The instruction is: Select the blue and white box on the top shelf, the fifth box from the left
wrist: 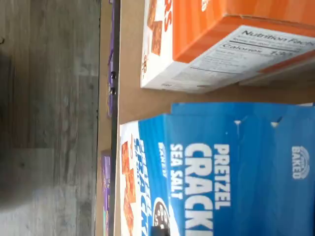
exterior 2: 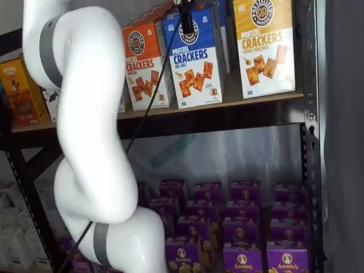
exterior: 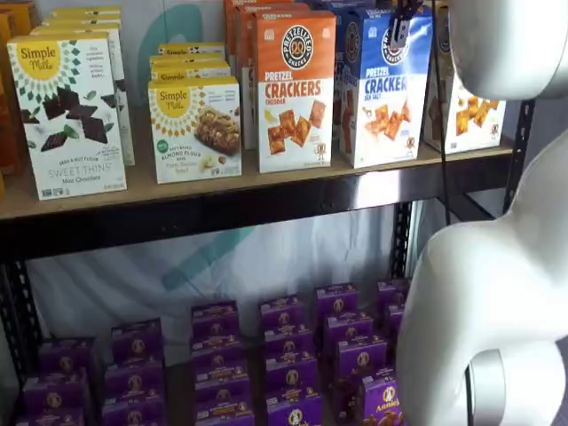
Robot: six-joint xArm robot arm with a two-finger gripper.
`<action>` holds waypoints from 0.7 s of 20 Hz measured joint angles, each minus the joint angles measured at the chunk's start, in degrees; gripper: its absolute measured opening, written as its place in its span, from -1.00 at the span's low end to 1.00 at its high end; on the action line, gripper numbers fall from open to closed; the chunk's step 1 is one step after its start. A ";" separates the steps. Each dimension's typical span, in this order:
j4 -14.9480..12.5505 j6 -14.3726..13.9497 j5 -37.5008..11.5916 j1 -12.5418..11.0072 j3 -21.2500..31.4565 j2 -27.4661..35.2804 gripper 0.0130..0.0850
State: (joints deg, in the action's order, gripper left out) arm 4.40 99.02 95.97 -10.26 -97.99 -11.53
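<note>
Wrist view: the blue and white box (wrist: 231,172) fills the foreground, its top panel just under the camera.
Gripper: black fingers (exterior 2: 186,17) hang at the box's upper edge in both shelf views; grip state cannot be told, possibly closing on the top.
Box position: front edge of the top shelf (exterior: 266,191), between the orange Cheddar carton (exterior: 295,89) and the yellow-topped carton (exterior 2: 264,45).
Orientation: upright, long axis vertical, printed face outward.
Risk: tight spacing could snag a neighbour; a shallow top pinch could tip the carton forward.
</note>
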 joint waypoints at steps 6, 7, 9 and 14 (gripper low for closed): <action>0.09 -0.11 0.78 0.05 1.09 -1.59 0.22; 0.23 -0.13 1.26 -0.02 1.09 -1.81 0.22; 0.54 -0.11 2.20 -0.22 1.20 -2.41 0.22; 1.31 0.08 5.55 -0.89 2.20 -4.87 0.22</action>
State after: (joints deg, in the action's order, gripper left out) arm 5.71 99.10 101.52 -11.15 -95.78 -16.39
